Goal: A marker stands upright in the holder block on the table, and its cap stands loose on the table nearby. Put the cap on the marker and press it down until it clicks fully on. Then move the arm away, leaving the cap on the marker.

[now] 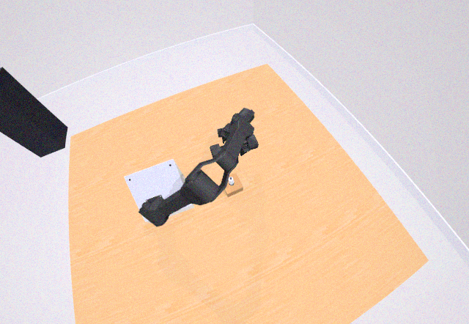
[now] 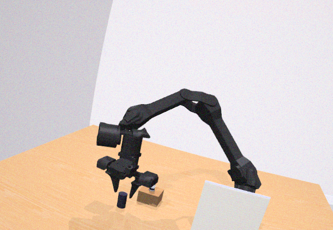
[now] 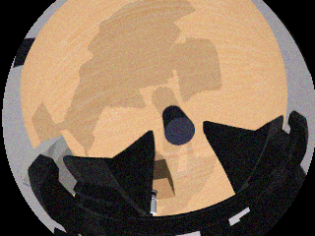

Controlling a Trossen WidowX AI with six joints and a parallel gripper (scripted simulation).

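One arm is arching over a wood-grain table (image 2: 53, 174), gripper (image 2: 123, 187) pointing down above the cap (image 2: 122, 199).
The boxy tan holder block (image 2: 150, 196) is carrying the white marker (image 1: 230, 180) upright in its top, mostly hidden behind the gripper in the exterior view. The dark, smooth, cylindrical cap is standing on the table just beside the block, untouched; the tapered black fingers are hanging apart to either side above it, holding nothing.
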